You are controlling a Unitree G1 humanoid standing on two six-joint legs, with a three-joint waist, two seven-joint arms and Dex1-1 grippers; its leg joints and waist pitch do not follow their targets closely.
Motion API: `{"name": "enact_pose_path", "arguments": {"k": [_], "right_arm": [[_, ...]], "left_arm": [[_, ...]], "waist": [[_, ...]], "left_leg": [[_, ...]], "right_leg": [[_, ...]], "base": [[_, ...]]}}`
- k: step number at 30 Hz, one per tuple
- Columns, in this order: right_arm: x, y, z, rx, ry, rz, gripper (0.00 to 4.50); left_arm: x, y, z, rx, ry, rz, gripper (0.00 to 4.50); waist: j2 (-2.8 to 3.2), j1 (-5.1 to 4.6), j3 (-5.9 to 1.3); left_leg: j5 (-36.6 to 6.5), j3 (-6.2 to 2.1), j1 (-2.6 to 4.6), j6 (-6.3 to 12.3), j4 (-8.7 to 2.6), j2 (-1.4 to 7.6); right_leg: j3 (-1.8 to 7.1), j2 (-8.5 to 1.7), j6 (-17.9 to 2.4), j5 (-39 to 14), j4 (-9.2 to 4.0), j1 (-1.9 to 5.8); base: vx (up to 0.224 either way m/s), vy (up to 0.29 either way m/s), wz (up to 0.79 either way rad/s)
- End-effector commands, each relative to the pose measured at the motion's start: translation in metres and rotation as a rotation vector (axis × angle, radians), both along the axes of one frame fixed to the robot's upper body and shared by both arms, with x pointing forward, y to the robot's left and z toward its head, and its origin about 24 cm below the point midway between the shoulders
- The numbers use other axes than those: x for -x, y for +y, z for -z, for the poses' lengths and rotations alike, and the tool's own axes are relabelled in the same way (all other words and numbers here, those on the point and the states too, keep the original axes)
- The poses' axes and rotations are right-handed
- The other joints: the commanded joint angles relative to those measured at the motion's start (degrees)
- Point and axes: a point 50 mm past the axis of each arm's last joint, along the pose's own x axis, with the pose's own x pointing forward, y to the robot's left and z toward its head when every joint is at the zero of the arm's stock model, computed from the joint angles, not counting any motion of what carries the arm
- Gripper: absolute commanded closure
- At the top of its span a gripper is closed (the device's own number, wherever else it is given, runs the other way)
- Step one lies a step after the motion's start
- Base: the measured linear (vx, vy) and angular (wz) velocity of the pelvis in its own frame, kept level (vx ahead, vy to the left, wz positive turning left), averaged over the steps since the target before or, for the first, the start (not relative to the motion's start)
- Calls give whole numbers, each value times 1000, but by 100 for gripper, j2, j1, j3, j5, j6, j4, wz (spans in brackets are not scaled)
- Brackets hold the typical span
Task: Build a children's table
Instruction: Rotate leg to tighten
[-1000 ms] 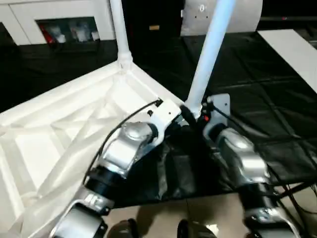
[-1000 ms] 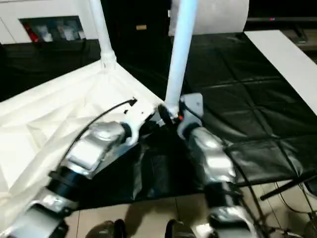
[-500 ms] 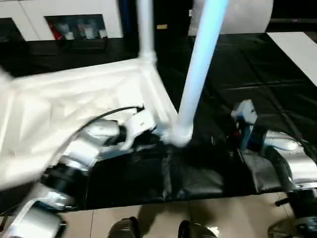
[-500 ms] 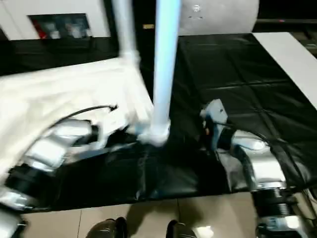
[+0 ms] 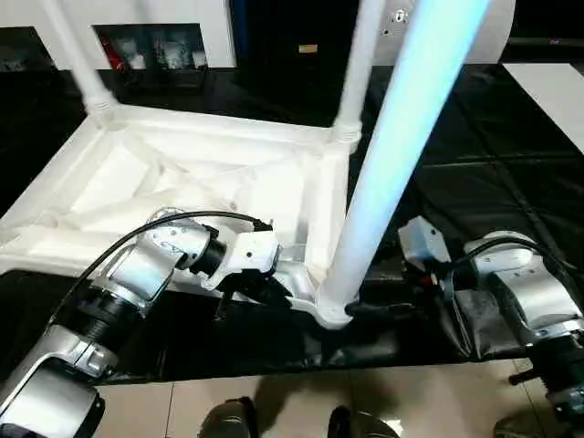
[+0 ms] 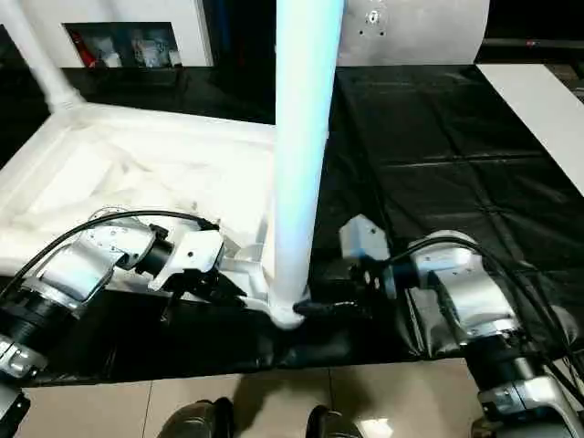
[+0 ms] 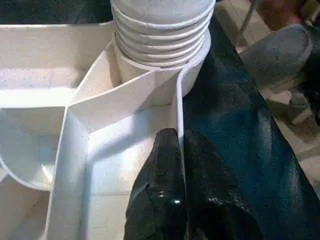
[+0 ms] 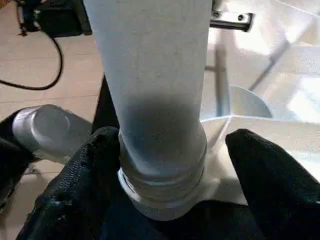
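The children's table lies upside down on the black cover, its white ribbed top (image 5: 182,173) facing up. Three white legs stand in corner sockets: two far ones (image 5: 78,55) (image 5: 358,64) and a near one (image 5: 401,155) close to me. My left gripper (image 5: 278,287) is shut on the top's thin rim beside the near socket (image 7: 160,30); its black fingers (image 7: 165,180) pinch that wall. My right gripper (image 5: 383,310) is open around the near leg's base (image 8: 150,60). One finger (image 8: 100,160) touches the leg, and the other finger (image 8: 265,170) stands apart from it.
The black cover (image 5: 474,182) spreads to the right and far side. A white panel (image 5: 557,91) lies at the right edge, and a white cabinet (image 5: 151,46) stands at the back. Tan floor (image 5: 274,401) and the cover's front edge are just below the near corner.
The table top has swung round on the cover with my left gripper still on its rim. My right gripper drew away to the right of the near leg, then came back around its base.
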Motion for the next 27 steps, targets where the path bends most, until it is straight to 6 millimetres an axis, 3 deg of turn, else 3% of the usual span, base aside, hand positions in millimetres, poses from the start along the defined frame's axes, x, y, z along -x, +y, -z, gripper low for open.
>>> {"name": "enact_pose_path", "arguments": {"k": [1, 8, 9, 13, 19, 22, 23, 26, 27], "right_arm": [[2, 4, 6, 49, 9, -60, 110], [2, 12, 10, 66, -12, -96, 122], [2, 12, 10, 65, -7, -95, 94], [-2, 14, 8, 30, 52, -62, 68], [-3, 15, 11, 46, -18, -40, 12], [-2, 15, 11, 27, 12, -42, 12], [-2, 15, 10, 25, 16, -44, 40], [-1, 14, 10, 26, 13, -53, 51], [-1, 13, 10, 24, 6, -58, 83]], "left_arm": [[4, -12, -4, -12, -5, 116, 450], [3, -12, -3, -19, -5, 130, 450], [3, -12, -3, -19, -6, 131, 450], [2, -11, -2, -22, -8, 131, 450], [0, -10, -2, -26, -12, 129, 450], [0, -10, -2, -26, -12, 130, 450], [0, -10, -2, -26, -12, 130, 450], [0, -9, -1, -25, -9, 130, 450], [0, -8, -1, -26, -8, 129, 450]], "waist": [[-46, -33, -355], [-42, -46, -345], [-32, -46, -343], [-28, -33, -343], [-33, -33, -337], [-28, -33, -334], [-26, -34, -336], [-24, -32, -339], [-20, -31, -337]], "left_leg": [[-1041, -201, 176, 602, -360, 466], [-1107, -203, 185, 551, -373, 476], [-1109, -205, 191, 538, -380, 478], [-1134, -205, 191, 533, -383, 480], [-1187, -205, 194, 452, -393, 484], [-1222, -204, 195, 462, -395, 487], [-1219, -204, 191, 467, -393, 482], [-1219, -205, 189, 463, -396, 488], [-1219, -205, 188, 465, -395, 489]], "right_leg": [[340, -581, -1372, -1389, -344, 250], [347, -586, -1378, -1447, -348, 242], [345, -578, -1392, -1448, -353, 236], [346, -575, -1421, -1403, -351, 243], [354, -588, -1387, -1480, -352, 234], [357, -590, -1391, -1503, -357, 235], [356, -588, -1392, -1496, -356, 241], [357, -594, -1393, -1472, -353, 243], [357, -598, -1397, -1464, -354, 242]], "base": [[0, 0, 0], [0, 0, 0], [0, 0, 0], [0, 0, 0], [0, 0, 0], [0, 0, 0], [0, 0, 0], [0, 0, 0], [0, 0, 0]]}}
